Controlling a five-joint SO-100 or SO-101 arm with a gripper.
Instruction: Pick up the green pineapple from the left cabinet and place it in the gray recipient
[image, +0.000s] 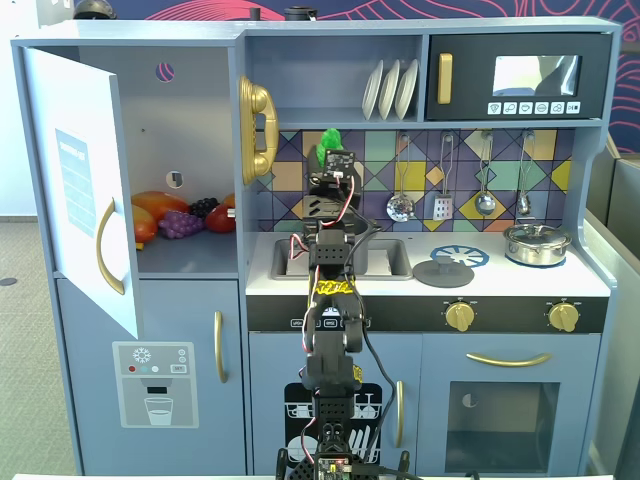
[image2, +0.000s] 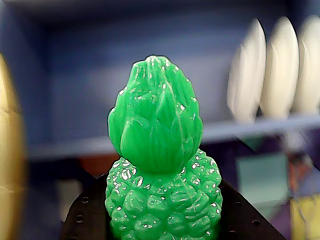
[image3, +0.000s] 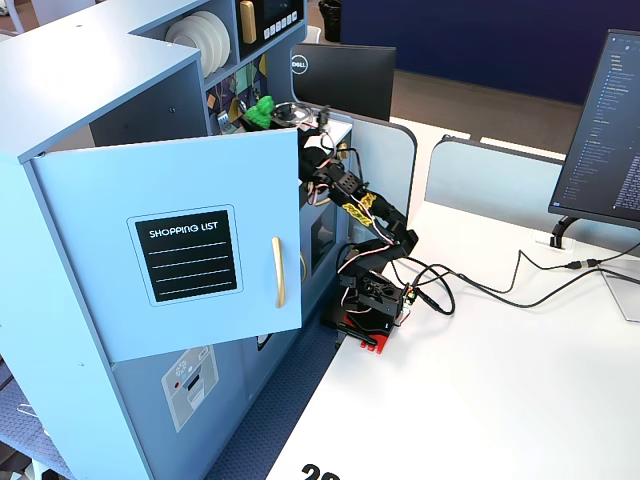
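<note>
Now mid-carry: cabinet open at left, still holding other fruit. Gripper pinching pineapple, raised above sink. Next, judging so: reach pot, its place not clear in these views, then lower and release.

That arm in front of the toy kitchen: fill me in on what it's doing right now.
The arm's gripper is shut on the green pineapple and holds it up in the air in front of the tiled backsplash, above the sink. The left cabinet stands with its door swung open, and other toy fruit lies on its shelf. So the pineapple is out of the cabinet but not set down anywhere. Just where the gray recipient stands cannot be made out for certain in these views.
</note>
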